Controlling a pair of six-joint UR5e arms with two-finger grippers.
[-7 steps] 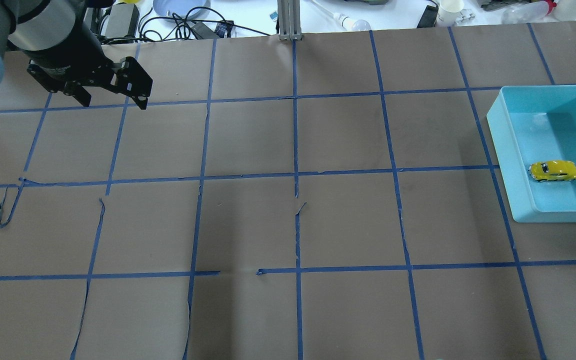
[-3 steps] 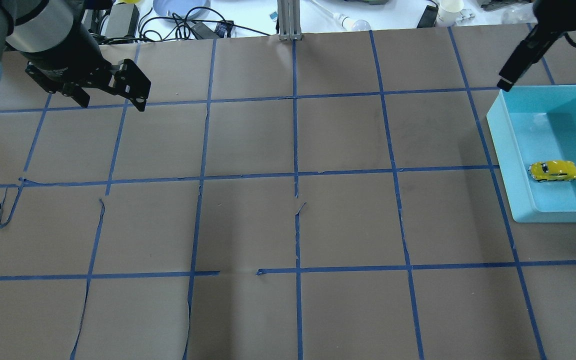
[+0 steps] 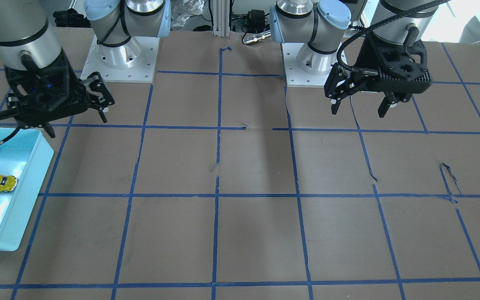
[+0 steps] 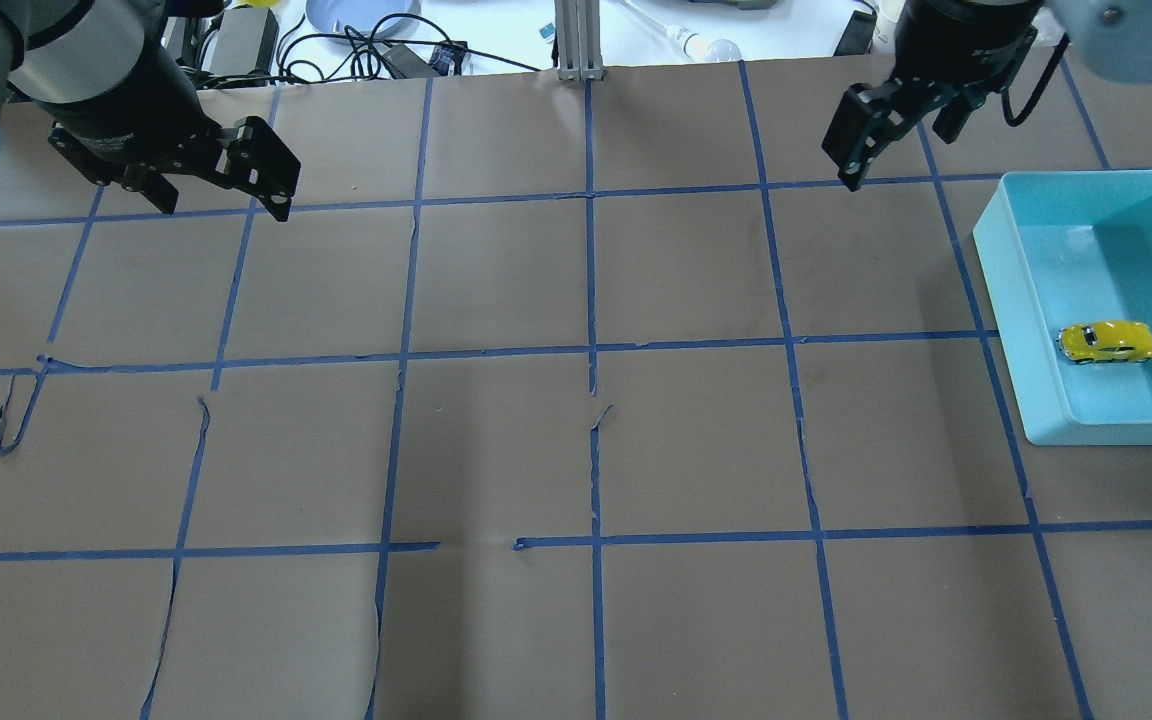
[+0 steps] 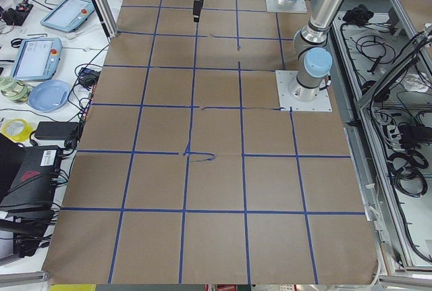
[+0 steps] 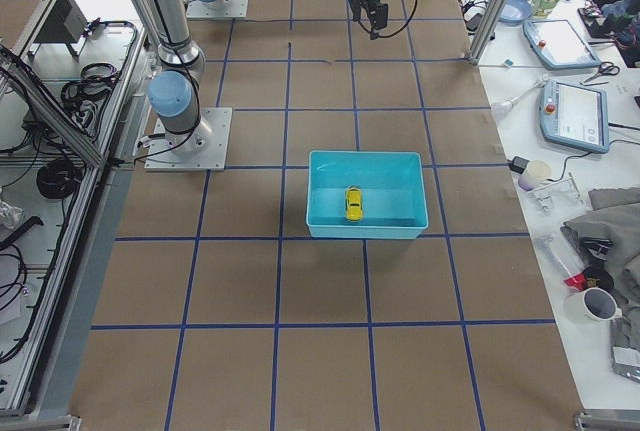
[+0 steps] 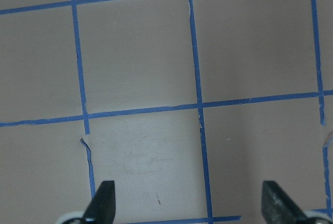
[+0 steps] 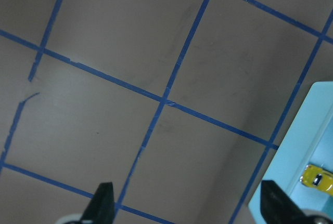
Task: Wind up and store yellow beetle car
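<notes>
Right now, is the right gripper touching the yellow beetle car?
Apart. Overhead view shows the right gripper over bare table outside the blue bin, while the yellow beetle car lies inside it.

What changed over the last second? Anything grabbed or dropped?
The right gripper swung away from over the bin toward the table's middle. It is open and empty, and nothing was seen being grasped or released. The car stayed where it was inside the bin. The left gripper barely moved and is open.
</notes>
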